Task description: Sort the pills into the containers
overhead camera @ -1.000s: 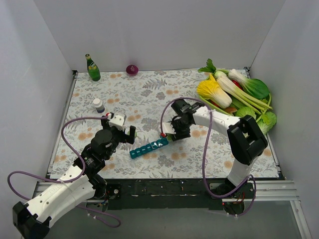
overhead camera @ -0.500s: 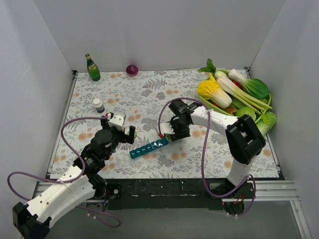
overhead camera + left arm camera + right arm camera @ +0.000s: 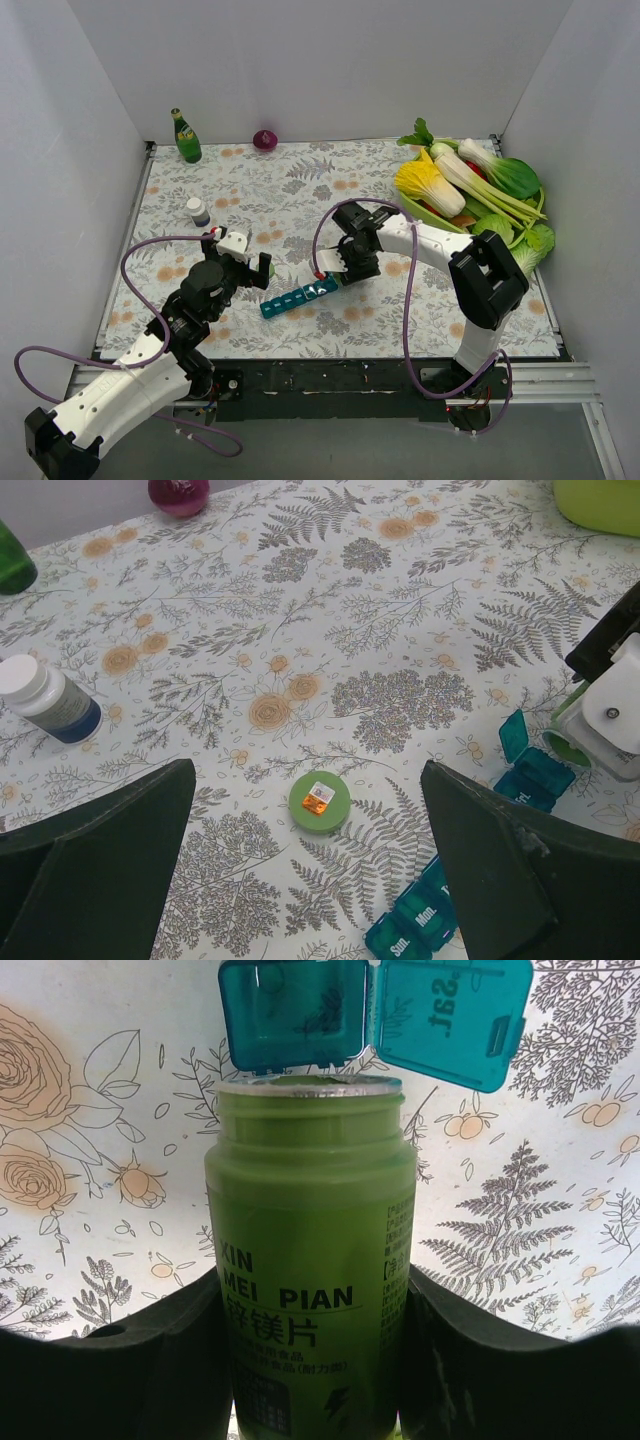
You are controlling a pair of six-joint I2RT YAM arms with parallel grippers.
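The teal pill organizer point(image 3: 298, 297) lies slantwise on the floral cloth; it also shows in the left wrist view point(image 3: 470, 880). Its end compartment point(image 3: 290, 1015) stands open with the "Sat" lid point(image 3: 452, 1020) flipped back. My right gripper point(image 3: 343, 266) is shut on the green jar point(image 3: 310, 1260), uncapped, its mouth tipped right at that open compartment. The jar's green cap point(image 3: 320, 801) lies on the cloth with an orange sticker on top. My left gripper point(image 3: 243, 265) is open and empty, above the cloth left of the organizer, its fingers point(image 3: 95, 870) either side of the cap. No pills show.
A small white bottle point(image 3: 198, 211) with a dark base stands at the left. A green glass bottle point(image 3: 185, 137) and a purple onion point(image 3: 265, 139) stand at the back wall. A pile of vegetables point(image 3: 470, 185) in a green bowl fills the right back corner.
My right gripper has shifted a little to the left with the green jar, staying at the organizer's open end. The left arm has barely moved.
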